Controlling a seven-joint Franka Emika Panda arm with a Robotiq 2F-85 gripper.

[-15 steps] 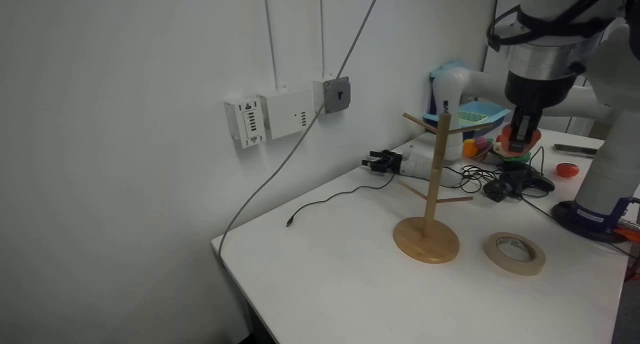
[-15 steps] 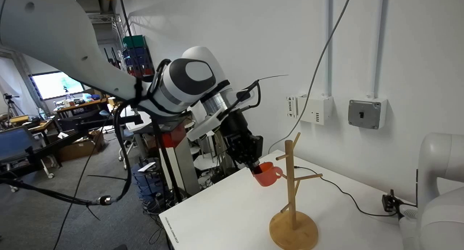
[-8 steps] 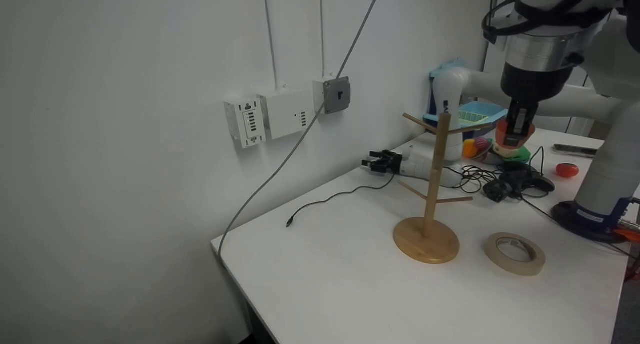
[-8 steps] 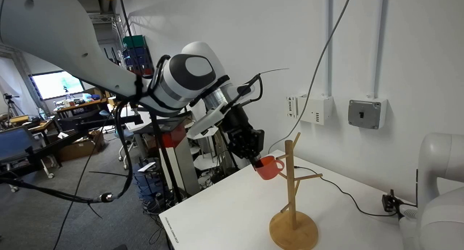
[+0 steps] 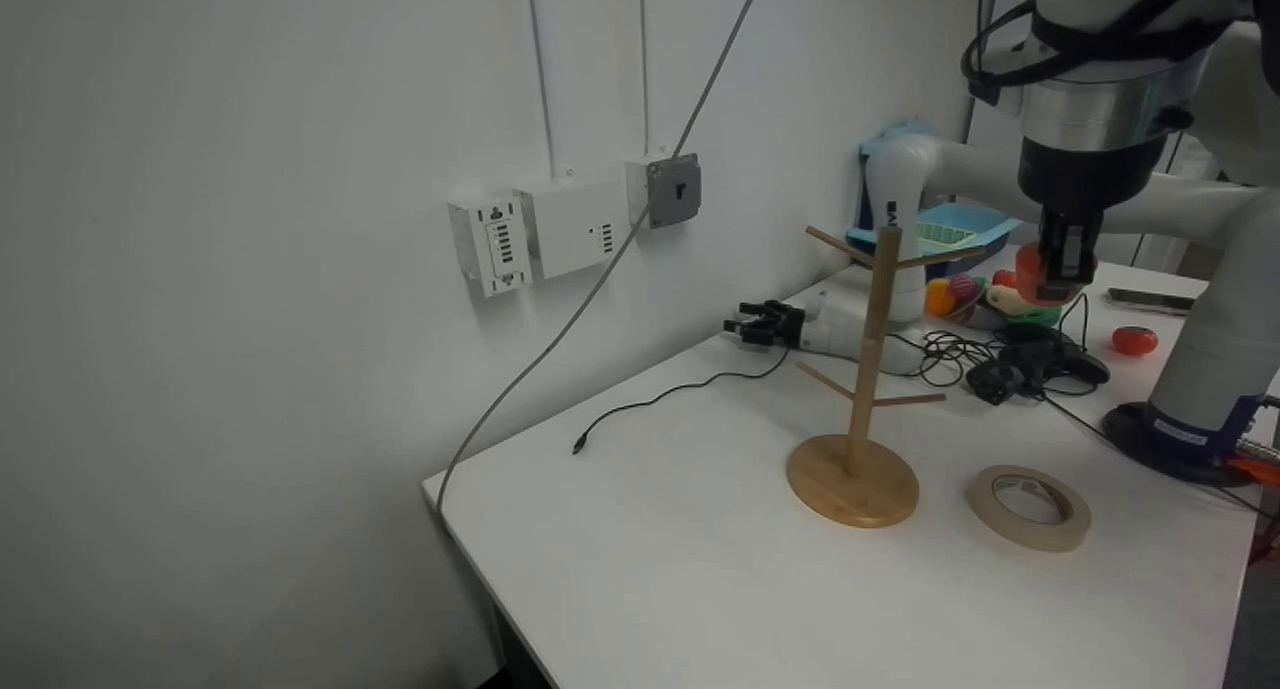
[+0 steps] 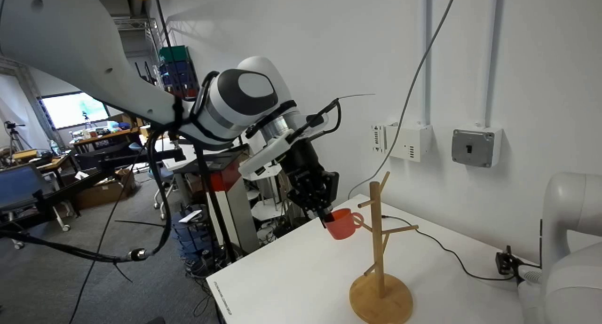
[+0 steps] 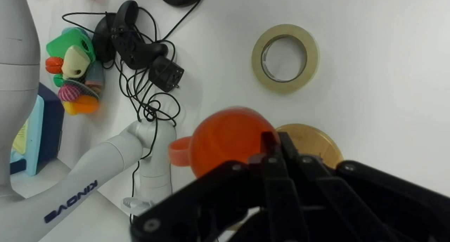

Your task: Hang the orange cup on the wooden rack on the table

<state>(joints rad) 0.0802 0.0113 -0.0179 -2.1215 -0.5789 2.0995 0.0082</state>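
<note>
Hovering above the table [image 5: 650, 539], in the hold of the black gripper [image 7: 278, 138]: one orange cup [image 7: 228, 140], low, round-mouthed, of smooth, plastic-looking make. Colour orange-red inside and out; wall narrowing toward the base; one closed loop handle in matching colour. Mouth upward, body slightly tilted. Claw: fingers close together, the cup's wall pinched between them near the rim. In an exterior view the handle overlaps a peg by line of sight; contact cannot be told.

Wooden rack [image 5: 868, 369]: pale wood, smooth; flat disc base, slim upright pole, short straight pegs angled outward at differing heights.

Tape roll [image 7: 313, 59]: beige ring, open centre, lying flat near the rack's base.

Table: plain white top, smooth, straight-edged.

Round object [image 5: 1134, 341]: small, red, resting on the same white top.
</note>
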